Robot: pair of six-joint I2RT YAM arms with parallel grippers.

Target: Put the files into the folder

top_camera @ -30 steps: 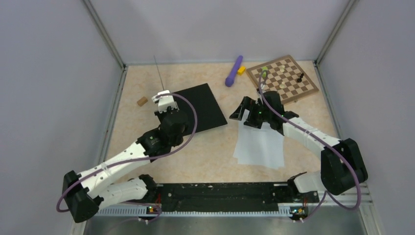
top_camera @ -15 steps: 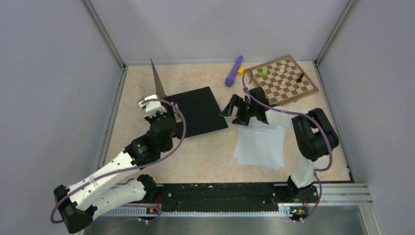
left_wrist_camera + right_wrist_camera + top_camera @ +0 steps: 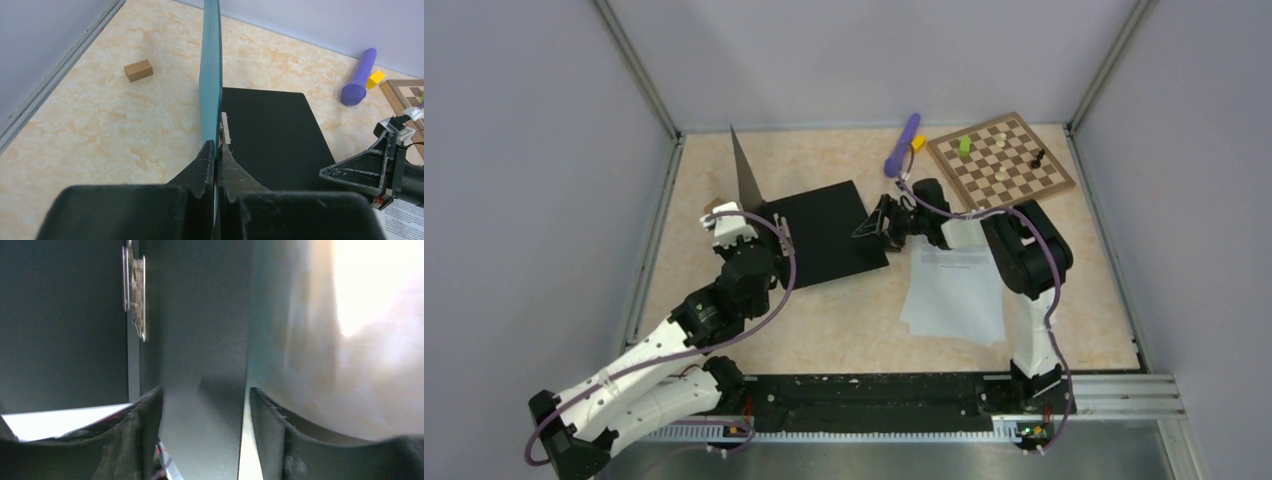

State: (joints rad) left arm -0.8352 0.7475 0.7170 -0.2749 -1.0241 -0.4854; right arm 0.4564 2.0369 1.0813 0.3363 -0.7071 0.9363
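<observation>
The folder lies open on the table, its black inner face (image 3: 824, 235) flat and its teal cover (image 3: 746, 172) held upright. My left gripper (image 3: 764, 213) is shut on the cover's upper front corner; the left wrist view shows the cover (image 3: 210, 75) pinched between the jaws of the left gripper (image 3: 216, 150). The files (image 3: 954, 295), white printed sheets, lie on the table to the right of the folder. My right gripper (image 3: 874, 222) is open and empty, low at the folder's right edge. In the right wrist view my right gripper (image 3: 205, 410) faces the black face (image 3: 200, 340) and a metal clip (image 3: 135, 295).
A brown chessboard (image 3: 1014, 175) with a few pieces sits at the back right. A purple cylinder (image 3: 902, 145) and a yellow block (image 3: 918, 143) lie behind the folder. A small brown block (image 3: 138, 70) lies left of the cover. Walls enclose the table.
My right gripper has moved left from the top of the files to the folder's right edge. My left gripper has moved to the front and slightly left, tilting the raised cover further open.
</observation>
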